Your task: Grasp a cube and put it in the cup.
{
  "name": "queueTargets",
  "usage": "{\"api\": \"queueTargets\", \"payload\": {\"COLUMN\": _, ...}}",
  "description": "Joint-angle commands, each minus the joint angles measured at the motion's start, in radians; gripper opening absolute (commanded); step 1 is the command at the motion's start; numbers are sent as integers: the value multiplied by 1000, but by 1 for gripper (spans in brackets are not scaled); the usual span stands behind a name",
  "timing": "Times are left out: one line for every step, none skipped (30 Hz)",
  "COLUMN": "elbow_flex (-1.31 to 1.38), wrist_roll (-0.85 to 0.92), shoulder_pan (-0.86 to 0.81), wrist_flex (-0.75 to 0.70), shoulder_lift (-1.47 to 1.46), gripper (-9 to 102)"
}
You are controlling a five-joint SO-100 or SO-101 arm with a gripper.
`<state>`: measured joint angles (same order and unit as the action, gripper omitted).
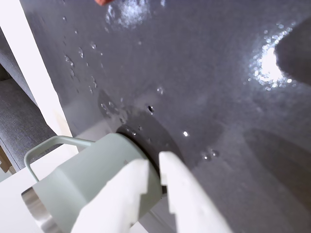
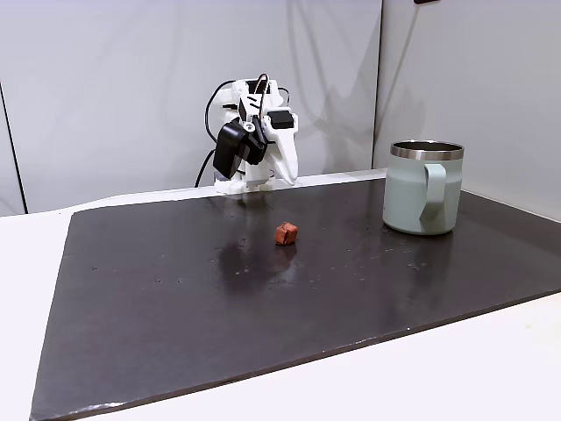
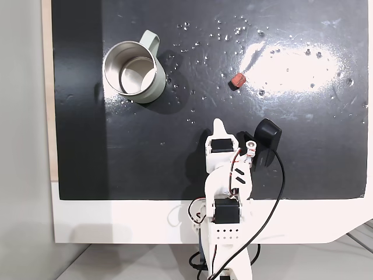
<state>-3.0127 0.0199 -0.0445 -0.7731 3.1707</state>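
The tiny terracotta cube [image 2: 286,233] lies alone on the dark mat, in an overhead fixed view [image 3: 237,81] up and right of my arm. A reddish sliver of it shows at the top edge of the wrist view [image 1: 102,1]. The mint-green mug [image 2: 412,197] stands upright with its handle toward the camera, well apart from the cube; from above its steel rim and shiny inside show [image 3: 154,84]. My white gripper [image 1: 155,164] is shut on nothing, folded back at the mat's rear edge [image 3: 218,123], with the mug [image 1: 92,174] close beside its fingers [image 1: 124,194] in the wrist view.
A dark grey mat [image 2: 263,307] covers most of the white table [image 2: 491,360], with bright glare and small specks on it. A black cable [image 3: 274,204] loops off the arm's base. A grey upholstered surface [image 1: 14,121] lies beyond the table edge.
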Motion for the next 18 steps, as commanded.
{"api": "queueTargets", "payload": {"elbow_flex": 8, "wrist_roll": -15, "shoulder_pan": -6, "wrist_flex": 31, "shoulder_lift": 8, "gripper": 0}}
{"api": "queueTargets", "payload": {"elbow_flex": 8, "wrist_roll": -15, "shoulder_pan": -6, "wrist_flex": 31, "shoulder_lift": 8, "gripper": 0}}
{"api": "queueTargets", "payload": {"elbow_flex": 8, "wrist_roll": -15, "shoulder_pan": -6, "wrist_flex": 31, "shoulder_lift": 8, "gripper": 0}}
{"api": "queueTargets", "payload": {"elbow_flex": 8, "wrist_roll": -15, "shoulder_pan": -6, "wrist_flex": 31, "shoulder_lift": 8, "gripper": 0}}
{"api": "queueTargets", "payload": {"elbow_flex": 8, "wrist_roll": -15, "shoulder_pan": -6, "wrist_flex": 31, "shoulder_lift": 8, "gripper": 0}}
{"api": "queueTargets", "payload": {"elbow_flex": 8, "wrist_roll": -17, "shoulder_pan": -6, "wrist_flex": 31, "shoulder_lift": 8, "gripper": 0}}
{"api": "queueTargets", "payload": {"elbow_flex": 8, "wrist_roll": -15, "shoulder_pan": -6, "wrist_flex": 31, "shoulder_lift": 8, "gripper": 0}}
{"api": "queueTargets", "payload": {"elbow_flex": 8, "wrist_roll": -14, "shoulder_pan": -6, "wrist_flex": 31, "shoulder_lift": 8, "gripper": 0}}
{"api": "queueTargets", "payload": {"elbow_flex": 8, "wrist_roll": -12, "shoulder_pan": -5, "wrist_flex": 31, "shoulder_lift": 8, "gripper": 0}}
{"api": "queueTargets", "payload": {"elbow_flex": 8, "wrist_roll": -12, "shoulder_pan": -5, "wrist_flex": 31, "shoulder_lift": 8, "gripper": 0}}
{"api": "queueTargets", "payload": {"elbow_flex": 8, "wrist_roll": -12, "shoulder_pan": -5, "wrist_flex": 31, "shoulder_lift": 8, "gripper": 0}}
{"api": "queueTargets", "payload": {"elbow_flex": 8, "wrist_roll": -12, "shoulder_pan": -5, "wrist_flex": 31, "shoulder_lift": 8, "gripper": 0}}
{"api": "queueTargets", "payload": {"elbow_flex": 8, "wrist_roll": -12, "shoulder_pan": -5, "wrist_flex": 31, "shoulder_lift": 8, "gripper": 0}}
{"api": "queueTargets", "payload": {"elbow_flex": 8, "wrist_roll": -9, "shoulder_pan": -3, "wrist_flex": 31, "shoulder_lift": 8, "gripper": 0}}
{"api": "queueTargets", "payload": {"elbow_flex": 8, "wrist_roll": -3, "shoulder_pan": 2, "wrist_flex": 31, "shoulder_lift": 8, "gripper": 0}}
{"api": "queueTargets", "payload": {"elbow_flex": 8, "wrist_roll": 6, "shoulder_pan": 11, "wrist_flex": 31, "shoulder_lift": 8, "gripper": 0}}
{"api": "queueTargets", "payload": {"elbow_flex": 8, "wrist_roll": 3, "shoulder_pan": 18, "wrist_flex": 31, "shoulder_lift": 8, "gripper": 0}}
{"api": "queueTargets", "payload": {"elbow_flex": 8, "wrist_roll": -6, "shoulder_pan": 21, "wrist_flex": 31, "shoulder_lift": 8, "gripper": 0}}
